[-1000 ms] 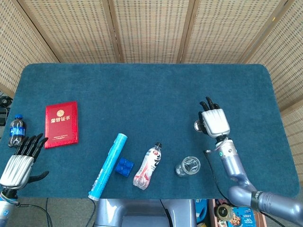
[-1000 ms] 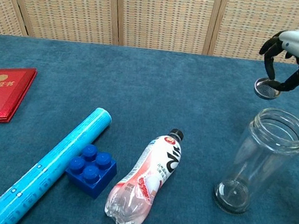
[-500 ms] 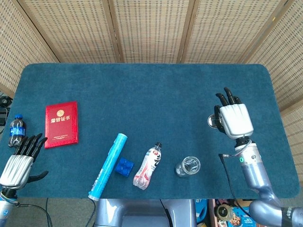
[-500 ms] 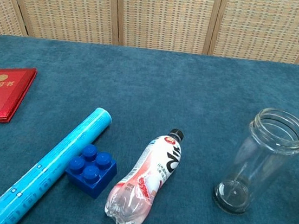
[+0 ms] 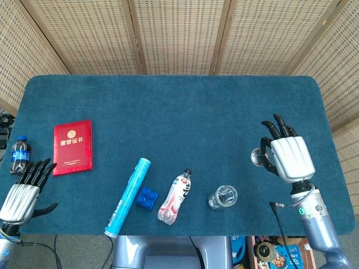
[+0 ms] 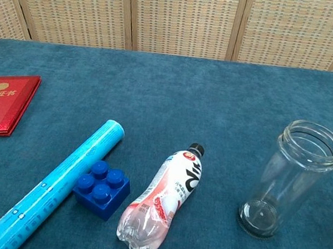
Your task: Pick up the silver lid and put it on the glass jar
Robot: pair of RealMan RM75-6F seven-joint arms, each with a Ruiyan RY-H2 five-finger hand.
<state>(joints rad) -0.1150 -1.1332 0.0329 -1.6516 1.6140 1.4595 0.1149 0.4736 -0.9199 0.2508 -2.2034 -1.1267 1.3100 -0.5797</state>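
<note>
Readable text on my table

At mid-left the red booklet (image 5: 72, 147) bears gold characters, 荣誉证书, under a round emblem; the lying bottle's (image 6: 166, 197) white label carries a large black character I can't read.

On my feed the blue tabletop (image 5: 168, 106) carried a red certificate booklet (image 5: 72, 147) at the left. Toward the lower middle a light blue tube (image 5: 128, 196) lay diagonally, with a dark blue toy brick (image 5: 147, 197) just beside its right side. Right of the brick a pink-and-white drink bottle (image 5: 175, 197) lay on its side, black cap pointing up-right. A small blue-labelled bottle (image 5: 18, 153) lay at the far left edge. Woven screens (image 5: 179, 33) filled the top of the frame.
</note>
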